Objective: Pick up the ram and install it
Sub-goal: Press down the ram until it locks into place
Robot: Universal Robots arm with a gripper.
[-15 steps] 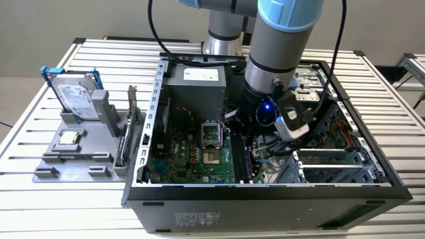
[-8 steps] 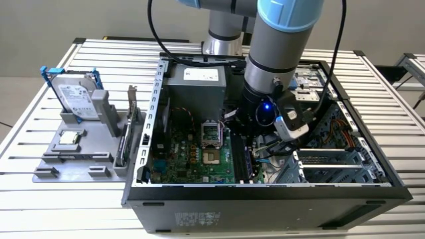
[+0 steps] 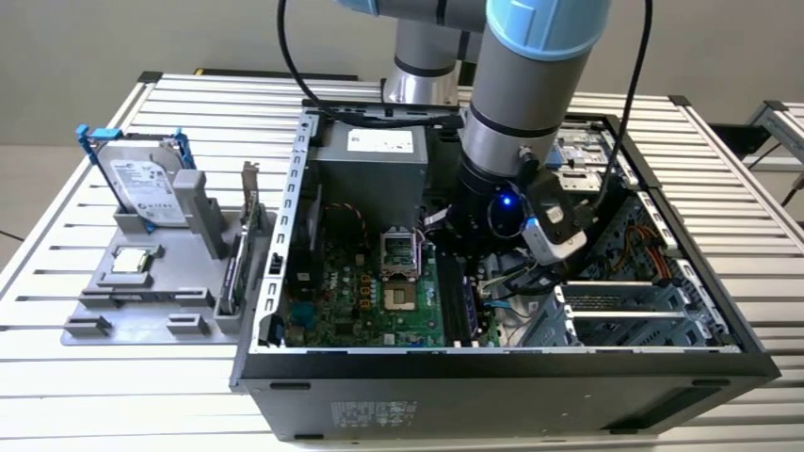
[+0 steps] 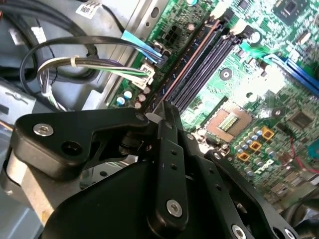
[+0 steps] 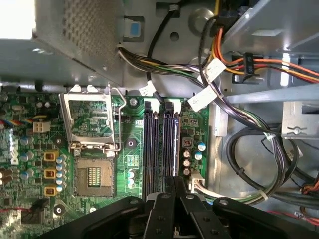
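One ram [image 4: 183, 64]: thin strip seen edge-on, brownish-grey, slot-length.
Position: along the black motherboard slots [image 5: 152, 144], on the cable side, inside the computer case [image 3: 503, 363].
Tool [image 5: 174, 181]: pressed together, empty, at the ram's near end.

The gripper [image 4: 167, 117] is made of matt black plastic or coated metal, and small bright metal screws are set into it. The motherboard [image 5: 132, 149] is seen as a glossy green board, its slots [image 5: 160, 149] are of black plastic, and the processor socket frame [image 5: 92, 122] is of shiny bare metal. The computer case [image 3: 503, 363] is built of dull grey sheet metal with a matt black outer skin, the table [image 3: 75, 377] under it is formed of ribbed pale metal profiles, and the cables [image 5: 249, 129] are covered in smooth coloured plastic.
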